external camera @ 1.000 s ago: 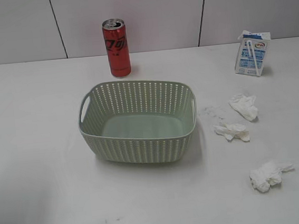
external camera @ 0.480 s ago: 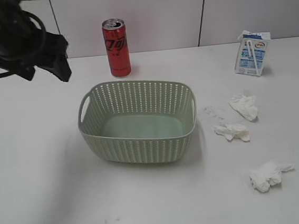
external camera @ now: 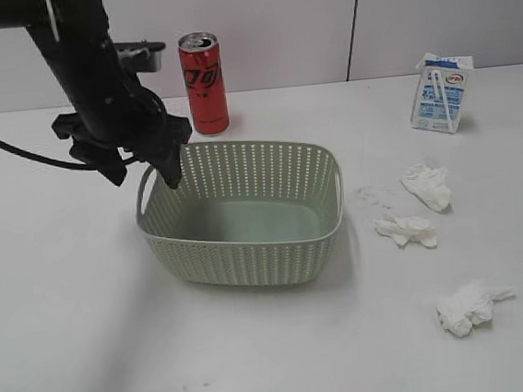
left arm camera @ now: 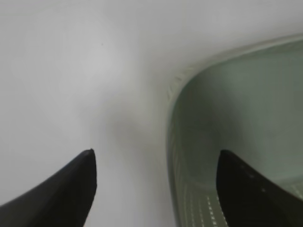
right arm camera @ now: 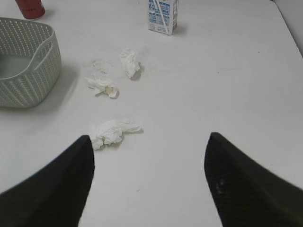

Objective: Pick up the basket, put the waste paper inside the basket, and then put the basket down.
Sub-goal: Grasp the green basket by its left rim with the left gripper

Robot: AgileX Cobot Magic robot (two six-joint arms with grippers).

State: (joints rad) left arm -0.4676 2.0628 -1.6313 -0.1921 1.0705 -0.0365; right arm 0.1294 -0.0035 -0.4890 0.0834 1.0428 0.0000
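The pale green basket (external camera: 249, 257) stands upright mid-table. My left gripper (external camera: 144, 175) is open at its left end, one finger outside and one inside the rim by the handle. In the left wrist view, the rim (left arm camera: 171, 94) runs between the fingers (left arm camera: 156, 153). Three white waste paper wads (external camera: 426, 187) (external camera: 406, 229) (external camera: 470, 307) lie right of the basket. My right gripper (right arm camera: 149, 137) is open and empty above the table; the wads (right arm camera: 129, 62) (right arm camera: 102, 86) (right arm camera: 111, 131) and the basket (right arm camera: 28, 71) lie ahead of it. It is outside the exterior view.
A red can (external camera: 203, 83) stands behind the basket's left end, close to my left arm. A blue-and-white carton (external camera: 442, 93) stands at the back right, also in the right wrist view (right arm camera: 162, 15). A wall runs along the back of the table.
My left arm came in from the upper left and moved down and right to the basket's left rim. The basket and paper wads have not moved.
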